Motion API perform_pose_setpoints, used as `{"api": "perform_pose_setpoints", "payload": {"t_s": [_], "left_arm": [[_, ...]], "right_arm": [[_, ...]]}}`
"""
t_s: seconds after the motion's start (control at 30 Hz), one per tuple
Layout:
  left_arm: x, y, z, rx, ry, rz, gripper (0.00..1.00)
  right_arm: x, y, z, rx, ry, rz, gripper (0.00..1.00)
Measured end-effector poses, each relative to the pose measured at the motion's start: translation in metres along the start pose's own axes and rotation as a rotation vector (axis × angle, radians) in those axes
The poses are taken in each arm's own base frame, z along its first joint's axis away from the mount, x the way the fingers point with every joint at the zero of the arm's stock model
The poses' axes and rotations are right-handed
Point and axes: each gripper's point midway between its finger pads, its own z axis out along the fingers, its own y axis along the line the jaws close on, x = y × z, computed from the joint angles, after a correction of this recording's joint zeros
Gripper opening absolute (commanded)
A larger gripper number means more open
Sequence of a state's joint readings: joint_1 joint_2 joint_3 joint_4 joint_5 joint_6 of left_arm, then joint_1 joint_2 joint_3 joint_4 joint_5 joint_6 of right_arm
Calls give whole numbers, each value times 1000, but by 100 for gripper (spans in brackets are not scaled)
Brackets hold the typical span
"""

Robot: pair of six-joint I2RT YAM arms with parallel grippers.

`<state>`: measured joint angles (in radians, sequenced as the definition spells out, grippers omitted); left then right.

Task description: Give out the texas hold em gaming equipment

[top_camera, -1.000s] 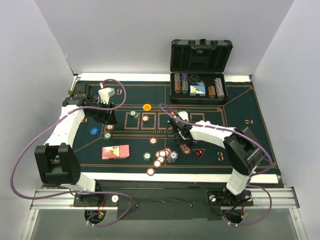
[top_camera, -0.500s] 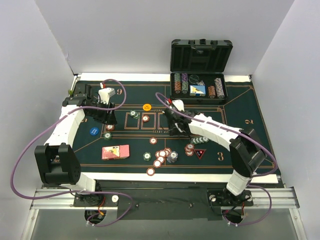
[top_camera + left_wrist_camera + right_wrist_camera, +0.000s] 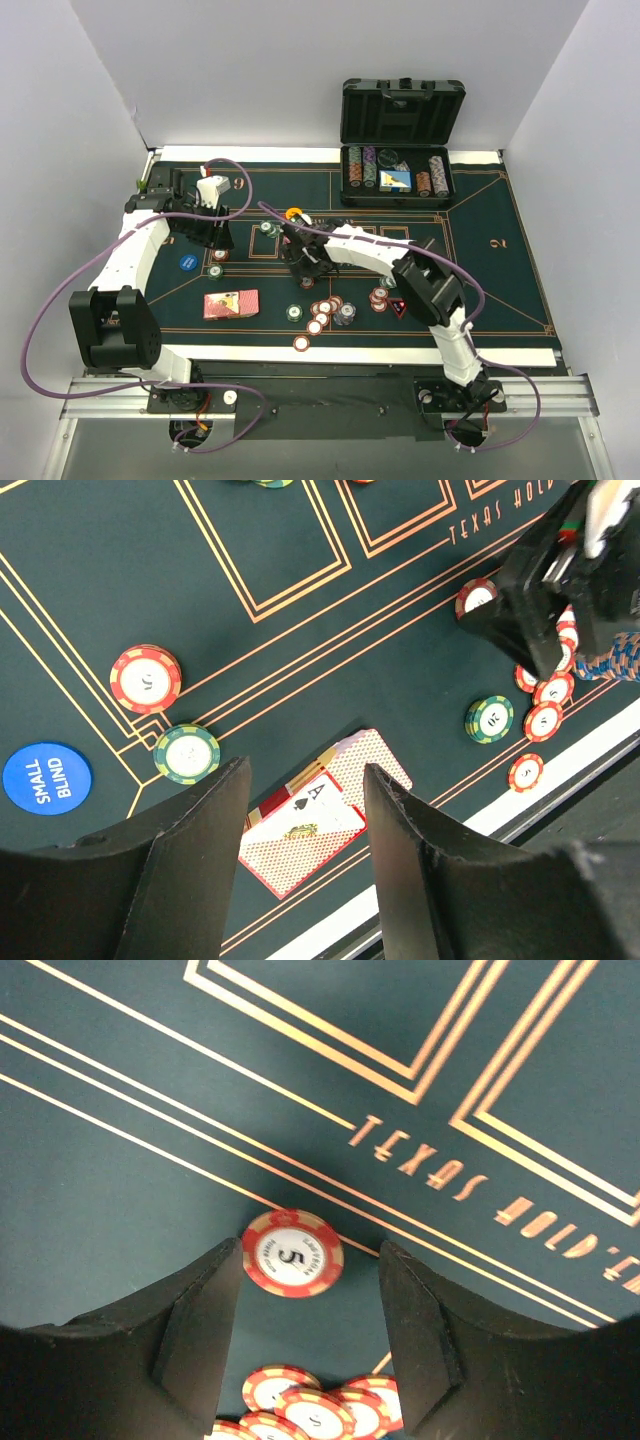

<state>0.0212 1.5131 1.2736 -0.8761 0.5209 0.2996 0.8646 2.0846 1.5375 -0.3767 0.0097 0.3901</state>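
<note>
My right gripper [image 3: 302,264] reaches left over the green mat and stands open [image 3: 310,1260]. A red "5" poker chip [image 3: 292,1252] lies flat on the felt just beyond its fingertips, untouched. A pile of red chips [image 3: 320,1410] lies under the jaws. My left gripper [image 3: 207,236] hovers at the mat's left side, open and empty [image 3: 305,777]. Below it lie the pink-red-backed playing cards [image 3: 320,825] with an ace face up. A red chip [image 3: 146,678], a green chip [image 3: 187,753] and the blue "small blind" disc [image 3: 44,777] lie near it. An orange disc [image 3: 293,213] sits farther back.
The open black case [image 3: 400,110] stands at the back with chip rows [image 3: 395,175] in its tray. More loose chips [image 3: 325,310] cluster near the front edge, with others [image 3: 380,298] beside a dark triangle-marked piece [image 3: 398,306]. White walls close in both sides.
My right arm has swung left across the mat, from right of centre to the middle boxes, and its jaws have spread wider. The left arm has stayed put.
</note>
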Motion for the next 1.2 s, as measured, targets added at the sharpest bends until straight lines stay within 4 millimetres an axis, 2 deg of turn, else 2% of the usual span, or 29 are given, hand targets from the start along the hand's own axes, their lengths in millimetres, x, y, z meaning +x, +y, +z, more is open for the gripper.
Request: {"api": "perform_pose_setpoints", "payload": {"t_s": [0.07, 0.23, 0.47, 0.63, 0.87, 0.97, 1.1, 1.2], "left_arm": [[0, 0, 0, -1, 0, 0, 59], [0, 0, 0, -1, 2, -1, 59], [2, 2, 0, -10, 8, -2, 59], [3, 2, -1, -13, 12, -4, 59], [4, 2, -1, -14, 18, -4, 61], [6, 1, -1, -12, 24, -3, 64], [6, -3, 1, -5, 34, 18, 67], [6, -18, 8, 11, 55, 69, 69]], "right_arm": [[4, 5, 8, -4, 24, -19, 52], [-3, 13, 8, -12, 15, -46, 49], [7, -1, 9, 51, 7, -51, 39], [33, -29, -4, 100, -11, 0, 36], [73, -97, -25, 209, -14, 168, 35], [85, -117, -32, 258, -17, 217, 35], [98, -128, -39, 298, -21, 238, 35], [106, -133, -44, 317, -21, 243, 35]]}}
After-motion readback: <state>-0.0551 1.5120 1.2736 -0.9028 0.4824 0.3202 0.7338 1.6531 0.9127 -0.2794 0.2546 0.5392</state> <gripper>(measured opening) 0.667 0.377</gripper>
